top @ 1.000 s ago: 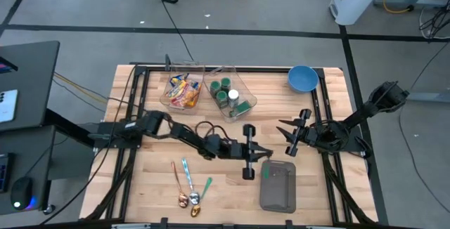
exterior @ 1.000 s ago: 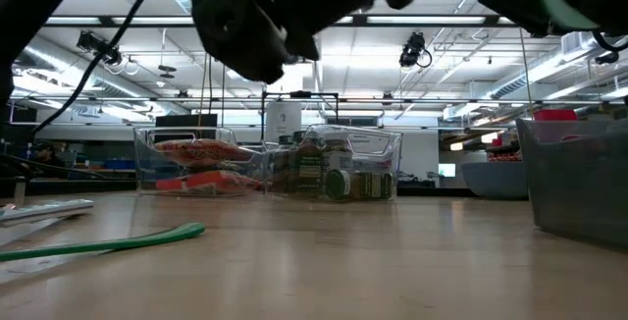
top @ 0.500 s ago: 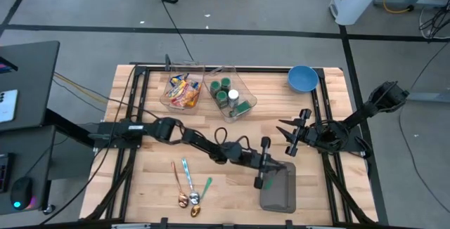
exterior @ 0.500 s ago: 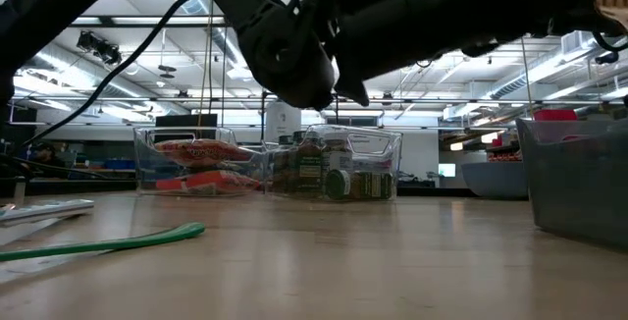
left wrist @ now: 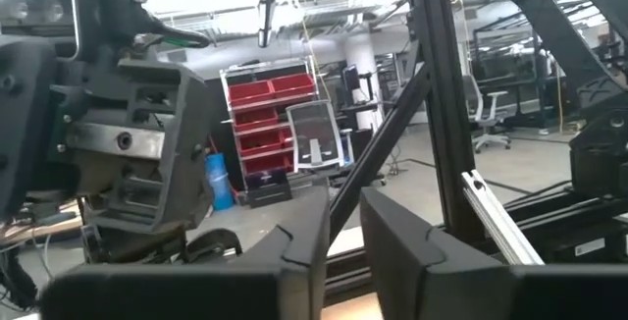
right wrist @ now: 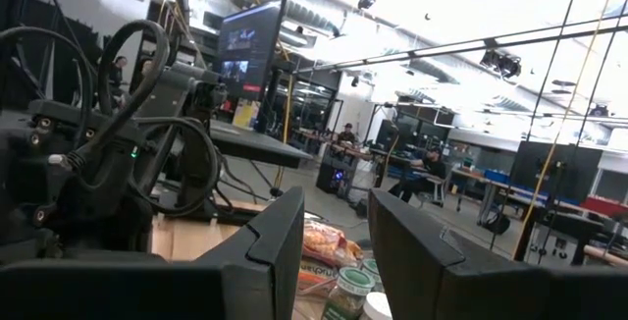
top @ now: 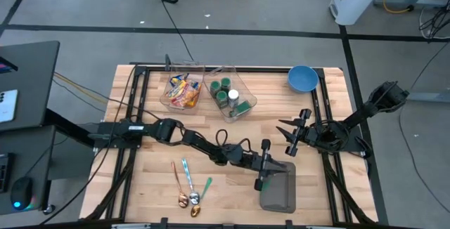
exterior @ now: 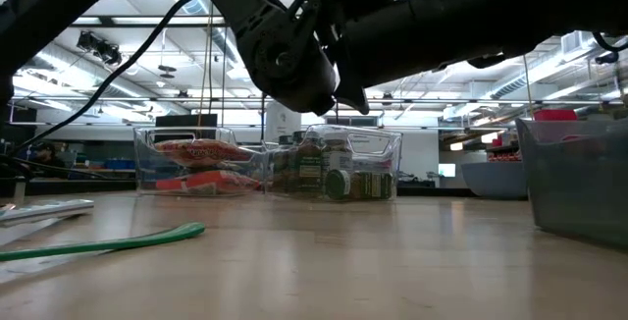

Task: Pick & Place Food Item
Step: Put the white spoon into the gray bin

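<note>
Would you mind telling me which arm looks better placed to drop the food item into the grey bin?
Left. The left gripper is stretched out to the near edge of the grey rectangular plastic bin, while the right gripper waits folded back by its own base, off the bin.

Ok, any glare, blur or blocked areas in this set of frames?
High view: even light, sharp. Low view: the dark left arm fills the top as a backlit silhouette against bright ceiling lights; the green plastic spoon up close is soft. Left wrist view: close dark fingers blurred. Right wrist view: ceiling washed out.
</note>
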`<state>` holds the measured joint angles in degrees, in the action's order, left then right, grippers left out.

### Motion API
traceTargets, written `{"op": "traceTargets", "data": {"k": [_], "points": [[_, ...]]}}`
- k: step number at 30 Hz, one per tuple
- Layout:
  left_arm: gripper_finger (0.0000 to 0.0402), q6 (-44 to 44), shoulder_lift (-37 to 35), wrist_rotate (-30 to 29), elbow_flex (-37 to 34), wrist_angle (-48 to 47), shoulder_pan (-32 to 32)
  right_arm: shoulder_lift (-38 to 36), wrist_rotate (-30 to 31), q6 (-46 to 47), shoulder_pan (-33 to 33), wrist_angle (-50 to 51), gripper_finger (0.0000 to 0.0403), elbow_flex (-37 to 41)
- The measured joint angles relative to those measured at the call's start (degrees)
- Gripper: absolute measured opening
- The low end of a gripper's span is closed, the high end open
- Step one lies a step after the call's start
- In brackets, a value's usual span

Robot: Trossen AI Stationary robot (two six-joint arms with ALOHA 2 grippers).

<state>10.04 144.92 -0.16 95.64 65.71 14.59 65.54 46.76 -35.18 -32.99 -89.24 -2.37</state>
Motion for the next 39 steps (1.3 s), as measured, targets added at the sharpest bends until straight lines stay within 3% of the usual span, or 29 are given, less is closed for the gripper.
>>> {"op": "traceTargets", "data": {"k": [10,20,23,26,30,36,39], "points": [[0.0161,0.38,-3.18,-3.08,-0.07,-1.36,0.02,0.02,0.0,1.8,0.0,2.07,0.0126,0.0],[0.0212,6.71,-14.66,-6.95,-0.09,-30.24,1.58,0.04,0.02,5.98,-0.16,6.89,0.0126,0.0],[0.0209,9.64,-17.85,-13.24,-0.07,-37.91,3.78,0.04,-0.02,6.41,-0.31,7.2,0.0126,0.0],[0.02,10.55,-19.51,-18.7,-0.07,-38.78,6.01,0.04,0.0,7.32,-0.31,7.88,0.0126,0.0],[0.0187,10.45,-19.78,-19.75,-2.0,-28.76,8.09,0.04,-0.17,8.28,-0.31,7.98,0.0126,0.0],[0.017,3.67,-19.71,-18.57,-18.43,6.69,6.77,0.04,-0.64,10.68,-0.31,8.91,0.0126,0.0],[0.0162,1.19,-19.76,-19.4,-26.36,16.42,6.81,0.05,-1.2,12.39,-0.31,10.3,0.0126,0.0]]}}
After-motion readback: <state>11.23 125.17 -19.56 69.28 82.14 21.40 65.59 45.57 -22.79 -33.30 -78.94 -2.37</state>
